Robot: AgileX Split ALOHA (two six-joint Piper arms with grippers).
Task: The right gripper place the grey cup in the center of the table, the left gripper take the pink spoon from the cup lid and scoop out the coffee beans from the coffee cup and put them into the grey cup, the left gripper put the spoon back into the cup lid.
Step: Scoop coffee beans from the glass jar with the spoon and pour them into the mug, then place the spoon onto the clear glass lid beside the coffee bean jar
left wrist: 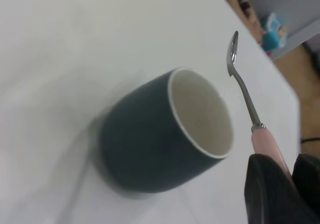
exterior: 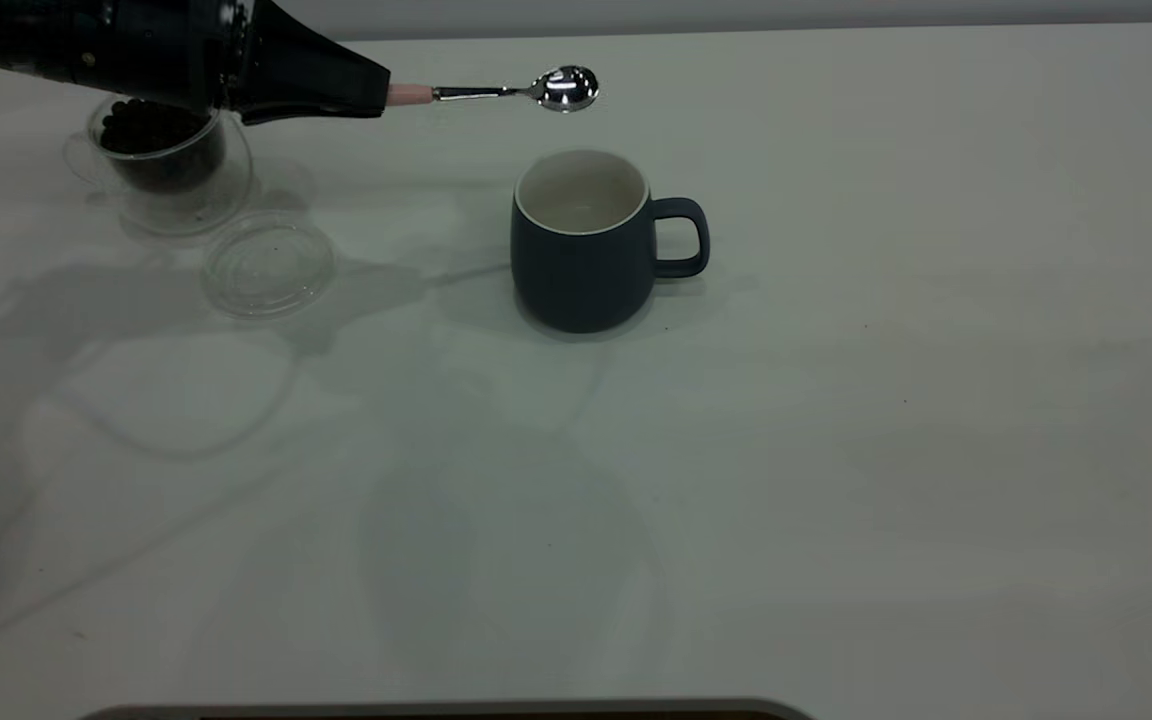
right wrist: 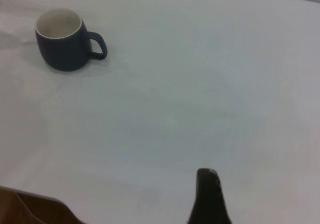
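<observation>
The left gripper's (exterior: 376, 95) narrow black fingers (left wrist: 267, 189) are clenched on the pale pink handle of the small metal-bowled spoon (exterior: 526, 92), which is held level in the air with its shiny bowl beyond the rim of the rounded dark blue-grey ceramic mug (exterior: 584, 245). The bowl looks bare, and the visible part of the mug's white inside shows no beans. The mug already stands mid-tabletop (exterior: 886, 400), so that step seems done. The small clear glass cup (exterior: 171, 165) of dark coffee beans (exterior: 146, 130) sits under the arm, the round clear glass lid (exterior: 268, 265) just beside it, empty. Only returning the spoon appears to remain. Of the right gripper (right wrist: 209, 196), high over the tabletop well apart from the mug, only one dark fingertip shows; I cannot tell its state.
</observation>
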